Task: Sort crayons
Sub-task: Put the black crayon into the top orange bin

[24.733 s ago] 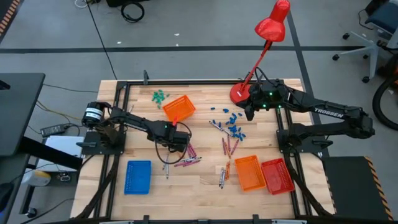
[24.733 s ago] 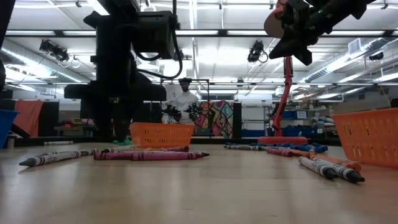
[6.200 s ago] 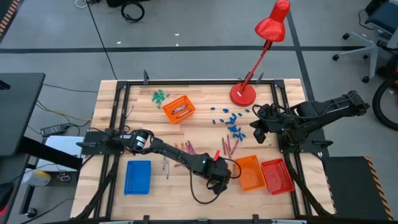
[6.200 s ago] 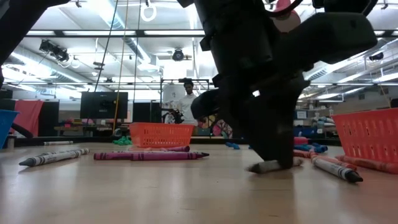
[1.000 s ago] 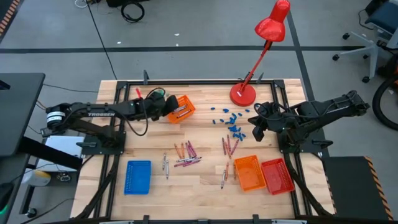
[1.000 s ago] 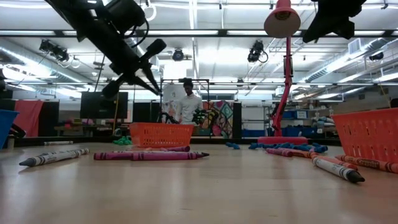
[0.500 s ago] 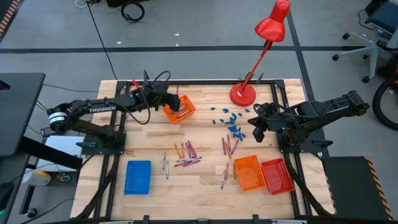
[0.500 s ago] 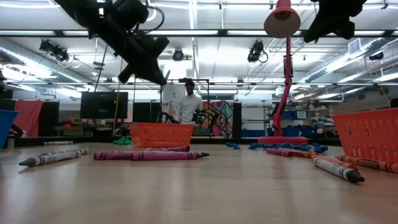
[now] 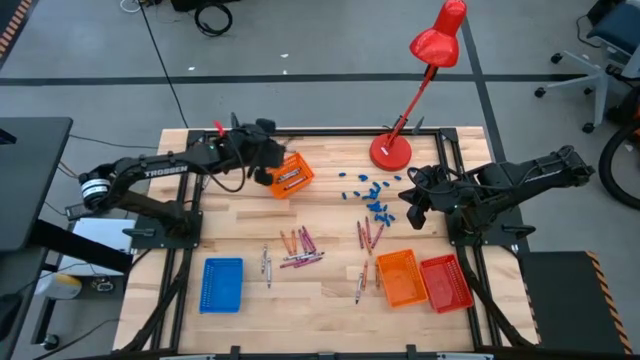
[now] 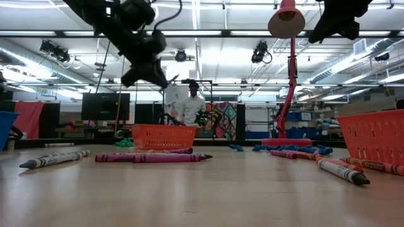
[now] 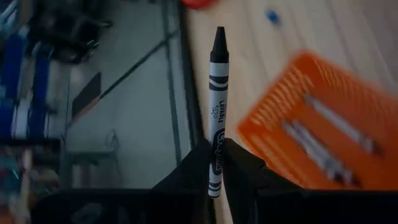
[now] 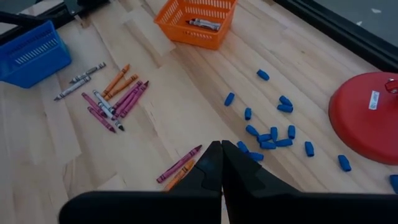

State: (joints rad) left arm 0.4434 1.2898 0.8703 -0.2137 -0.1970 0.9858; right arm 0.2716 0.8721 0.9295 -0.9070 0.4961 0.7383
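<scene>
The left gripper (image 9: pixel 268 150) hangs above the far left part of the table (image 9: pixel 330 292), just beside the far orange basket (image 9: pixel 290 176), and its fingers (image 11: pixel 244 167) pinch a grey-white crayon (image 11: pixel 216 112) by its lower end, the dark tip pointing away from the wrist. The basket already holds several similar pale crayons (image 11: pixel 323 146), so the step in hand looks like dropping this one in with its kind. To do it well, the gripper should travel a little further so that the whole crayon sits over the basket's opening rather than over its near rim, then come down close to the contents before the fingers part, so the stick lands flat instead of bouncing out or catching on the mesh wall. A slow, small opening is enough for so thin a thing. The right gripper (image 12: pixel 221 163) waits over the right side of the table with its fingers pressed together and empty, near the blue pieces (image 9: pixel 375 200). Loose crayons (image 9: pixel 300 250) in orange, red and purple still lie mid-table, some right beside the near orange basket.
</scene>
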